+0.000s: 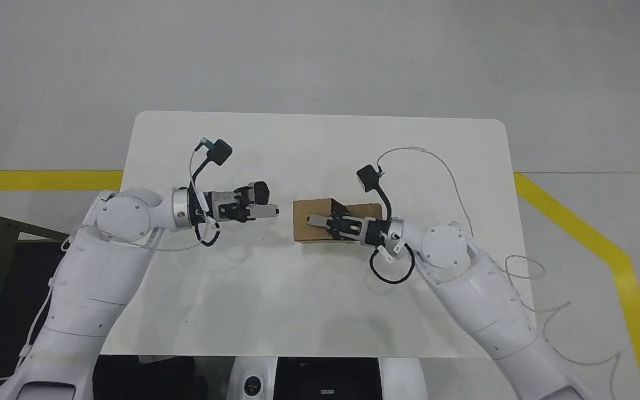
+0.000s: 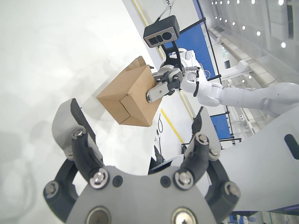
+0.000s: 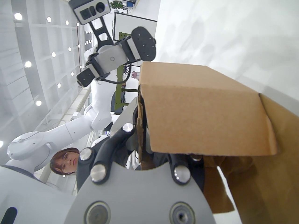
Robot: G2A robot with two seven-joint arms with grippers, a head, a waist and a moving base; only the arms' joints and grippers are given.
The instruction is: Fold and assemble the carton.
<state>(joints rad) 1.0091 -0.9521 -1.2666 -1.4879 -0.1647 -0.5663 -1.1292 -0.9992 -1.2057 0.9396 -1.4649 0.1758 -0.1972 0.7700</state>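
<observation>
Where the grey floor (image 1: 300,50) carries a yellow line (image 1: 60,180), a white table (image 1: 300,310) stands. Over its middle the left gripper (image 1: 268,211) hangs with jaws spread wide and nothing between them, pointing at the brown carton (image 2: 130,94) just beside it, not touching. The right gripper (image 2: 153,92) is clamped on a wall at the carton's far end.

carton (image 1: 305,234) | brown cardboard, boxed up (one end's flaps loose) | over mid table (image 1: 300,140)
</observation>
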